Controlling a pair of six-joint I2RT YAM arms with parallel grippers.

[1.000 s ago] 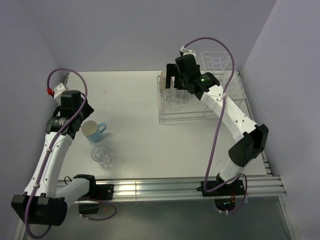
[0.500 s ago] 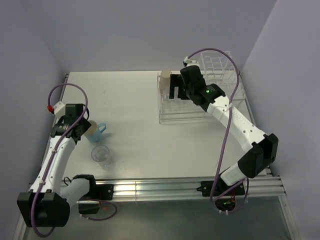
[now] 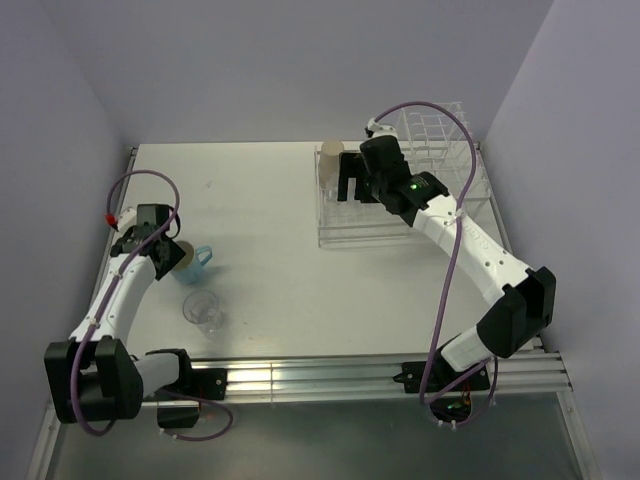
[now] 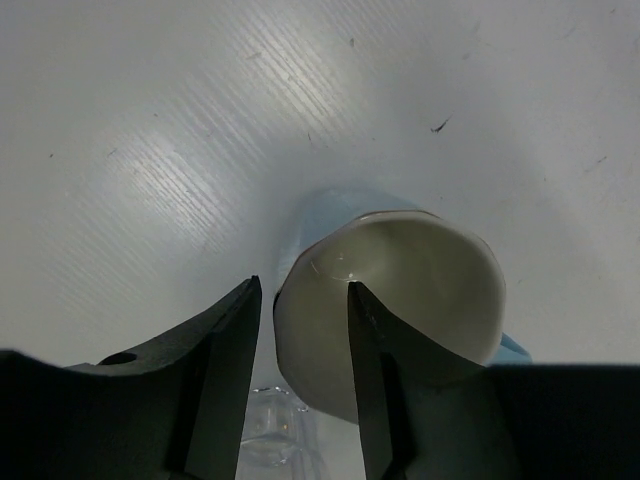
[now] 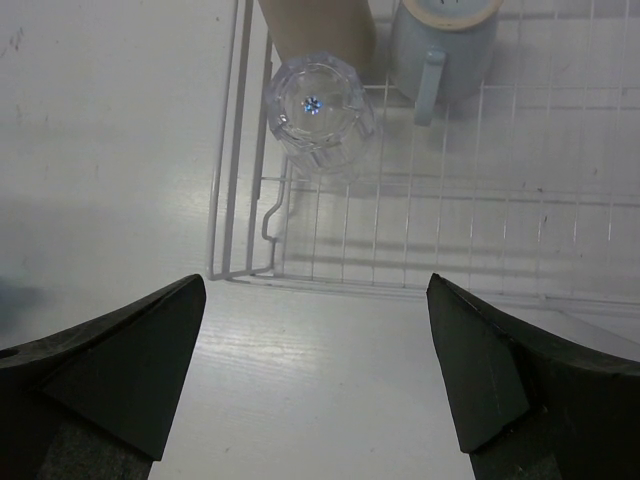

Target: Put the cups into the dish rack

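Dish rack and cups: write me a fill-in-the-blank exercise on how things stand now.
The right wrist view shows ___ cups in the dish rack. The clear tumbler there stands ___ down. The left gripper straddles the light blue cup at its ___.
Missing: three; upside; rim.

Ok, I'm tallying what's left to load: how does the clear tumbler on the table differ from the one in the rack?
The tumbler on the table stands on the bare tabletop; the tumbler in the rack sits in a corner of the dish rack. The table one has the light blue mug beside it; the racked one has the tan paper cup beside it. Both are clear, and neither is gripped.
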